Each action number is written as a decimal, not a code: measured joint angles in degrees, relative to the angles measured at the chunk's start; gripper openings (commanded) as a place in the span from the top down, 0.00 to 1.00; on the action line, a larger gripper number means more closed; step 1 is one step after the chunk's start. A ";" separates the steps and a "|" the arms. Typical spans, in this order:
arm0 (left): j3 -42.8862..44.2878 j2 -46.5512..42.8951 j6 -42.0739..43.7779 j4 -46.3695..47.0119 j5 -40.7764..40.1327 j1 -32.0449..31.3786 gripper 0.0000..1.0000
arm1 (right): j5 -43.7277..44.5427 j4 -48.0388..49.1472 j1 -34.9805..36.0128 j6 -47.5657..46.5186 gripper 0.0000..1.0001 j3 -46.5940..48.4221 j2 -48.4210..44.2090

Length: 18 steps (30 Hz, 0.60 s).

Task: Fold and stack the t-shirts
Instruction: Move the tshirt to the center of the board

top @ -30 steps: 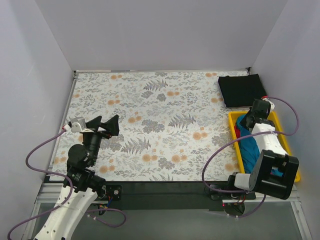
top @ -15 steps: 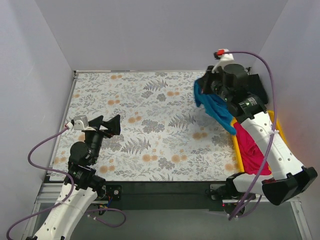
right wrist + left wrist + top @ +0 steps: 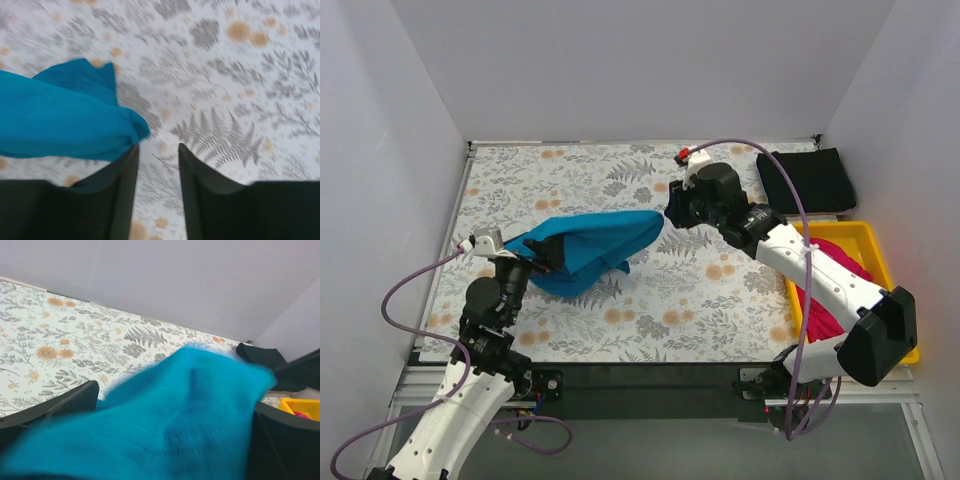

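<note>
- Right claw (image 3: pixel 157 150) is open a bit and empty; left claw (image 3: pixel 535 255) is wide open.
- Soft teal-blue cotton t-shirt (image 3: pixel 595 245) is stretched out in the air above the flowery desk (image 3: pixel 620 180) between the claws.
- Light and floppy, I think; grab an edge.

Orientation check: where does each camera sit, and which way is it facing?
Top external: above and behind the robot, looking down on the floral table; left arm and right arm show.
Left wrist: on the left arm, facing the far wall; its fingers flank the teal-blue t-shirt.
Right wrist: pointing down at the table; its fingers show.
Shared: all three see the teal-blue t-shirt.
</note>
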 measured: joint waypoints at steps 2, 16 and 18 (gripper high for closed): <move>0.00 0.48 -0.09 -0.85 -0.02 0.00 0.02 | 2.27 -0.52 -1.16 -0.17 0.35 -4.48 0.92; 2.64 6.45 -5.05 -8.11 5.81 0.00 0.06 | -9.51 2.56 4.13 -6.80 0.28 -11.06 2.78; 3.52 7.93 -6.40 -10.19 5.75 -0.07 0.06 | -11.32 4.13 7.08 -7.19 0.29 -10.91 6.58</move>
